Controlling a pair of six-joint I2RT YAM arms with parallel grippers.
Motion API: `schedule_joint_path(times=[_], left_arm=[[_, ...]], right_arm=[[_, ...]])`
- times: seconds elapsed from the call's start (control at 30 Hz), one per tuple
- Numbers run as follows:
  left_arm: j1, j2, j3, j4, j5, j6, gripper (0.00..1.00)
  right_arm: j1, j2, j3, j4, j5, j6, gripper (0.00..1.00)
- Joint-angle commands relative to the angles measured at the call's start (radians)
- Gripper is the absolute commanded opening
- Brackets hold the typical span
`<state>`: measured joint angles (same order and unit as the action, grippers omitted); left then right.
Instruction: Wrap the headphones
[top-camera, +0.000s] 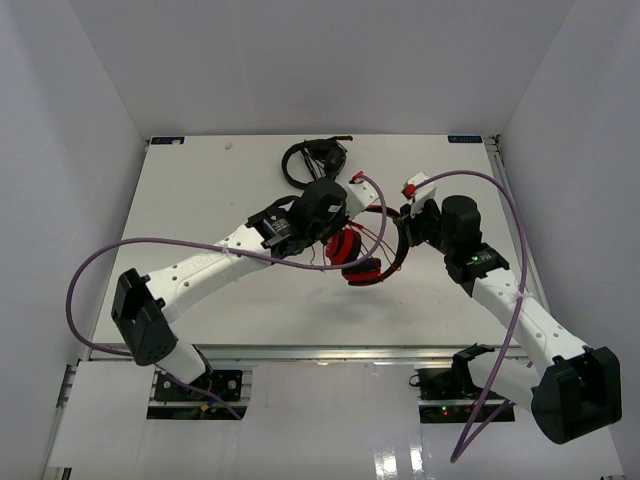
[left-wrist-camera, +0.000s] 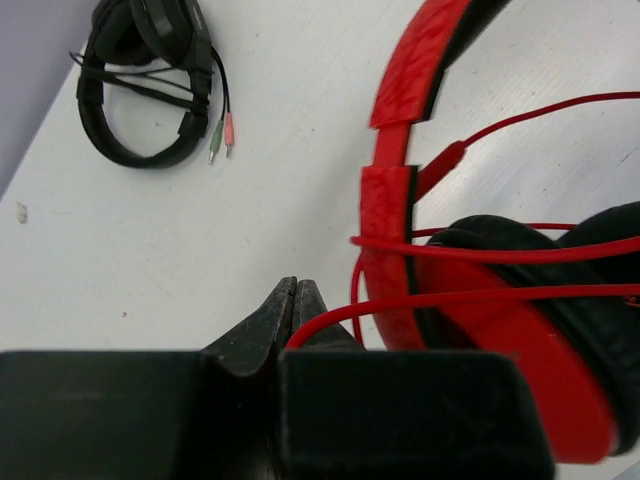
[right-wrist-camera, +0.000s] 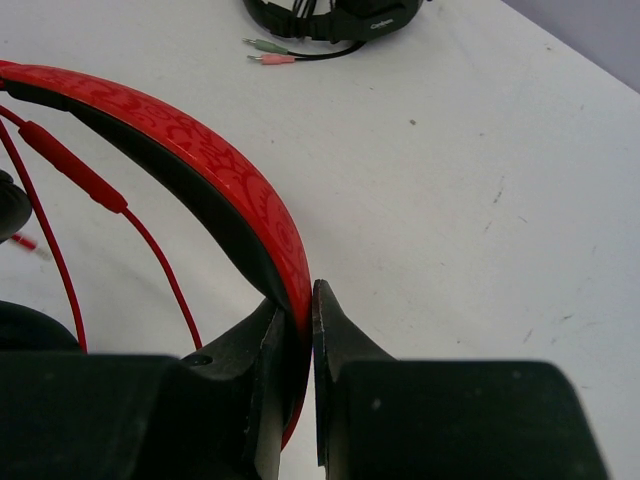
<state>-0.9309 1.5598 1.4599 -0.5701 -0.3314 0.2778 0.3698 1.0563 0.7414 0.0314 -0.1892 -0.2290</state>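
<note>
The left pincer (left-wrist-camera: 297, 295), pressed together on the thin red cable (left-wrist-camera: 330, 318), and the right pincer (right-wrist-camera: 303, 300), clamped on the headband (right-wrist-camera: 200, 150), hold the red headphones (top-camera: 362, 262) near the middle of the worktop (top-camera: 200, 200), where a hard tug could slip the cable free and slacken its loops.

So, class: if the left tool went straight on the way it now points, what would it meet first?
Probably bare table. The left tool, shut on the red cable, points between the black headphones and the red headband; depth is unclear.
</note>
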Motion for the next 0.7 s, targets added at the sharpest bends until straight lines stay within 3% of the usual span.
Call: schedule_joint_path(times=[0.0,0.43,0.57,0.67], left_arm=[[0.068,-0.15,-0.089,0.114,0.098,-0.026,0.12],[0.167,-0.268,-0.384,0.391,0.424,-0.139,0.32],[0.179,-0.297,-0.519,0.54,0.479,-0.221,0.42],[0.183,-0.301,-0.617,0.683,0.515,-0.3,0.44]], right_arm=[[0.003,-0.036,0.05,-0.012,-0.123,0.075,0.08],[-0.027,-0.036,0.113,-0.114,-0.397,0.123,0.08],[-0.062,-0.02,0.152,-0.123,-0.469,0.193,0.08],[-0.08,-0.009,0.18,-0.124,-0.493,0.247,0.08]])
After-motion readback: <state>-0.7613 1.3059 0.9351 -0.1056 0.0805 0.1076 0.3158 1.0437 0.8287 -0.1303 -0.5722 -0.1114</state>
